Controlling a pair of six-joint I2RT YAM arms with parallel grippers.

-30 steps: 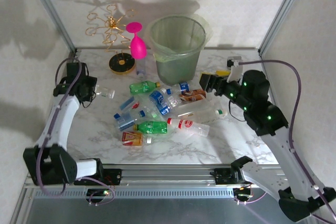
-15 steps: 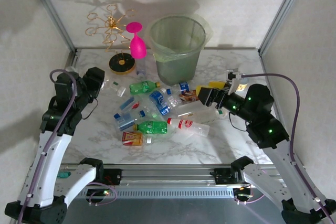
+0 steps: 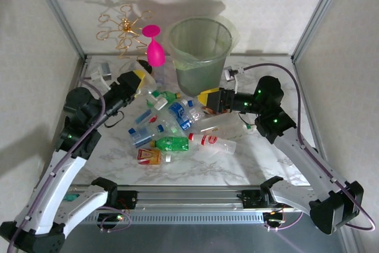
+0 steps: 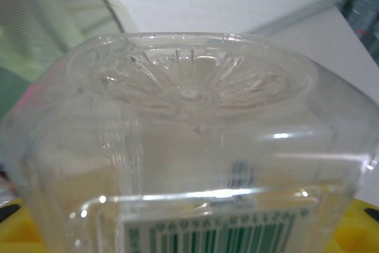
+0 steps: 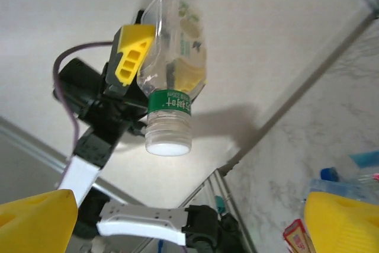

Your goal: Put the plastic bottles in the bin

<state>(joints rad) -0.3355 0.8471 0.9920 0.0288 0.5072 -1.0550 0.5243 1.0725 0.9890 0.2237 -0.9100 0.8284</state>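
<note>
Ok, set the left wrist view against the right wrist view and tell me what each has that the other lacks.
Left wrist, not right wrist: the bottle seen base-on, its moulded star base, a barcode, and what looks like the bin blurred behind.
Right wrist, not left wrist: the white cap, the right gripper open wide, the table, and loose bottles on it.
Both: that one clear bottle, clamped between the yellow fingers of the left gripper.
</note>
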